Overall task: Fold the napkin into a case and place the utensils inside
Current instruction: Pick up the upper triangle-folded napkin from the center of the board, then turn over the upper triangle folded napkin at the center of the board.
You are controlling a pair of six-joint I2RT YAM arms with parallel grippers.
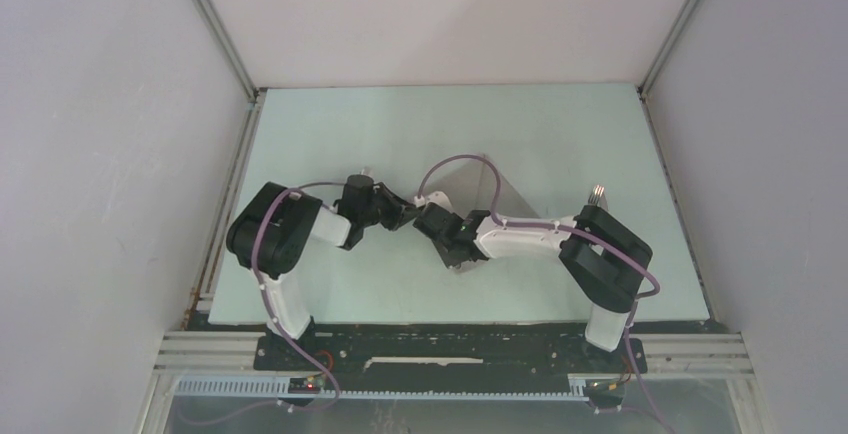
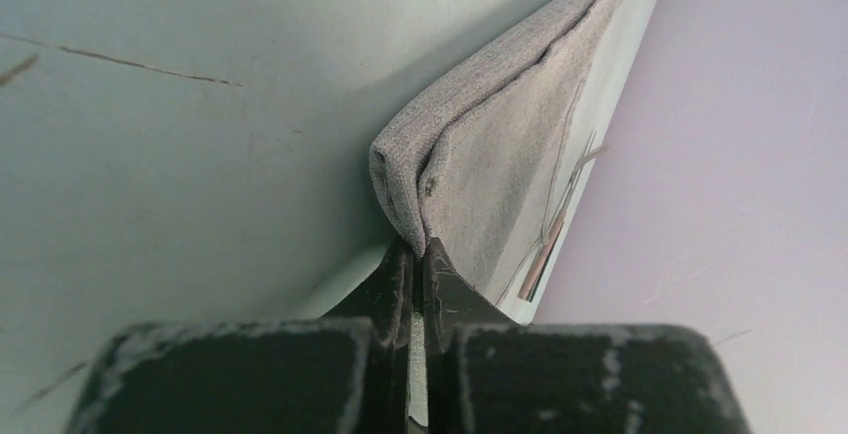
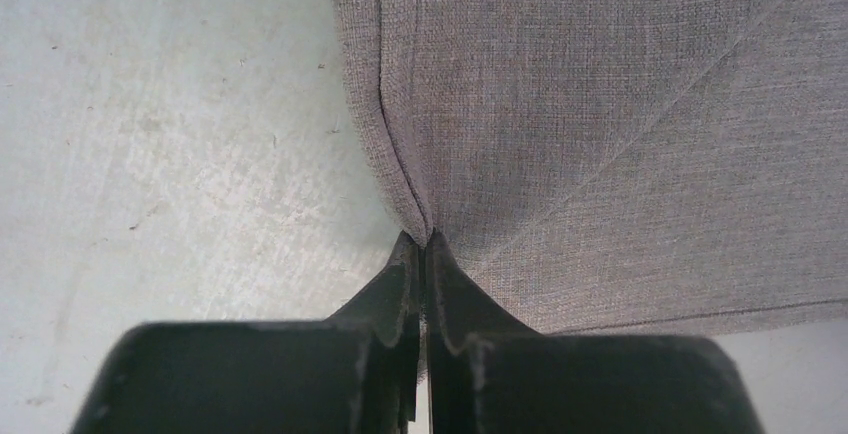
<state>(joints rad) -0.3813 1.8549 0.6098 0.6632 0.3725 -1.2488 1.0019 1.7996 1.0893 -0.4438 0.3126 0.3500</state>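
The napkin (image 1: 503, 192) is lying near the middle of the table (image 1: 330, 134), a taupe-grey cloth with a fine matte weave, and a stitched hem and a faint diagonal crease are showing in the right wrist view. The left gripper (image 2: 418, 249) is pinching a doubled, rounded fold of it between shut jaws, and the fold is standing up off the surface. The right gripper (image 3: 424, 244) is also pressing its dark jaws together on the cloth's hemmed edge. The table is looking pale green and smooth, with fine scratches and specks, and plain white walls (image 1: 450, 14) are enclosing it on three sides. The utensils (image 1: 597, 192) are lying to the right of the napkin, well apart from both grippers; only silver fork tines are showing from above, the right arm covering the rest. Both arms are hiding much of the napkin's outline in the top view.
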